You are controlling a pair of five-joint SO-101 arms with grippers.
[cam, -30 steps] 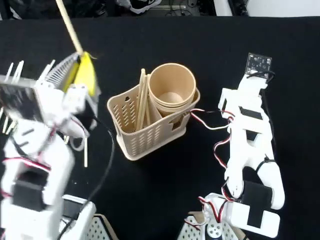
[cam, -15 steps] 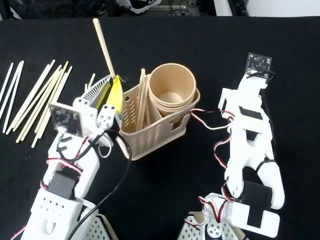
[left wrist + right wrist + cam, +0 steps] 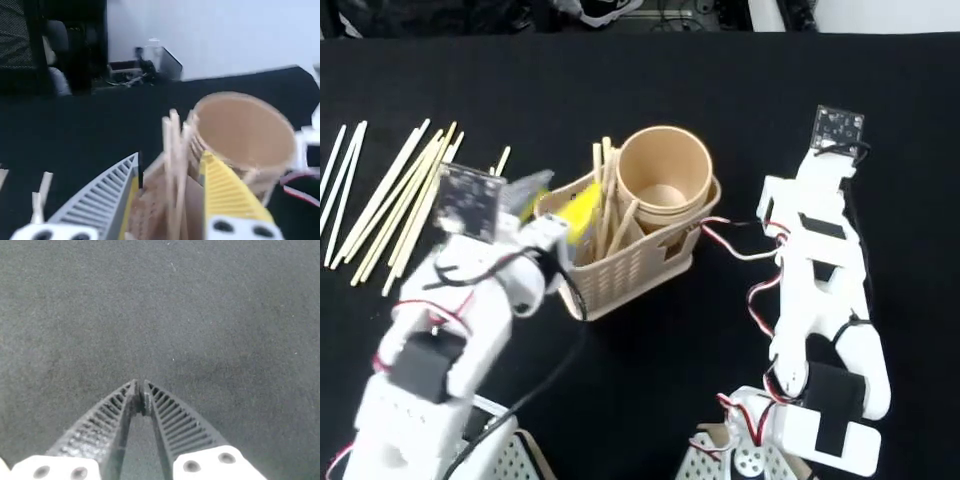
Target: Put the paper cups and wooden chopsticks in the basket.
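- My left tool (image 3: pixel 170 159) is spread over the beige plastic slotted basket (image 3: pixel 630 268); pulling back could snag the wooden chopsticks (image 3: pixel 604 185) and tip it.
- My right tool (image 3: pixel 140 390) is pressed together, empty.

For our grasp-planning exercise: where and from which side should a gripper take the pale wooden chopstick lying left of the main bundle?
Probably near the far end of the pale wooden chopstick, straight down from above, jaws closing across its thin width. It lies flat on the black table, and the sticks fan apart toward that end, leaving jaw room.
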